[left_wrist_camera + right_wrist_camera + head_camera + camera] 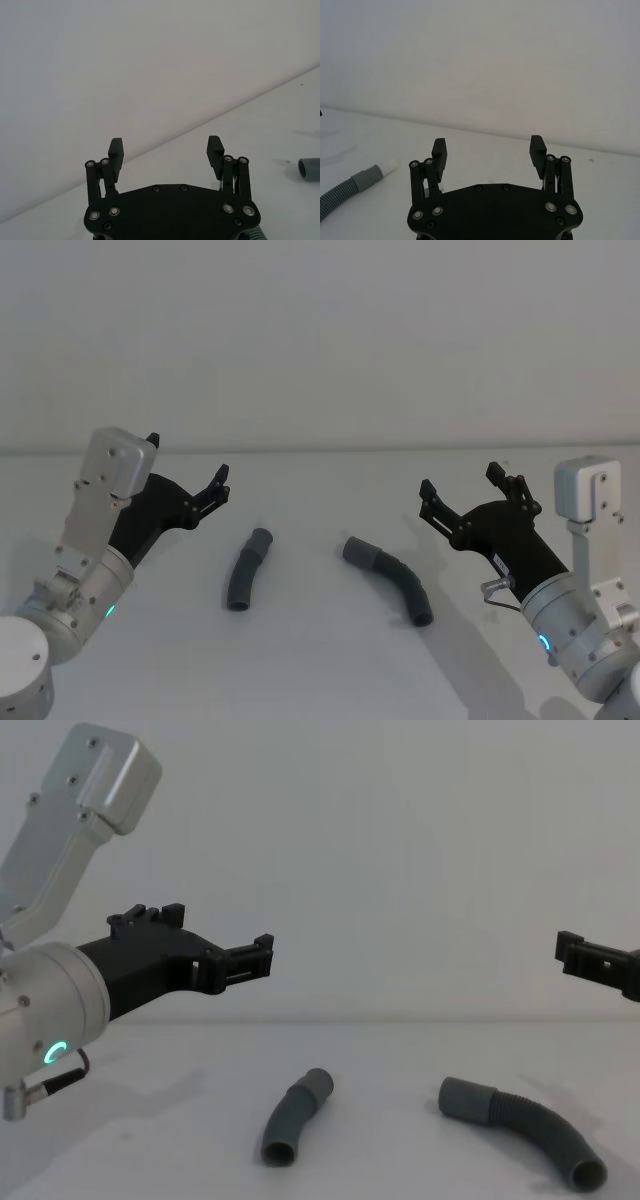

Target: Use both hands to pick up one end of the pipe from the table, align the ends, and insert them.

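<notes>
Left claw (pixel 187 460): fully spread, empty, poised above the left side. Right claw (pixel 462 482): fully spread, empty, poised above the right.
Surface (pixel 320 670): white, carries both pieces.
Long ribbed piece (pixel 395 575): flat, centre-right, collar (pixel 355 550) facing the middle.
Short ribbed piece (pixel 248 570): flat, centre-left, well apart; narrow tip (pixel 262 537) probably the far end.
Risk: the curved bodies may roll or swivel when pinched, leaving the ends misaligned.

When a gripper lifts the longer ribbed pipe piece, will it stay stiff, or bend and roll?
The ribbed pipe piece probably flexes somewhat, since its body is corrugated. Its curved shape, lying flat on the table, likely stops it rolling. The smooth collar seems the firmer place to grip.
</notes>
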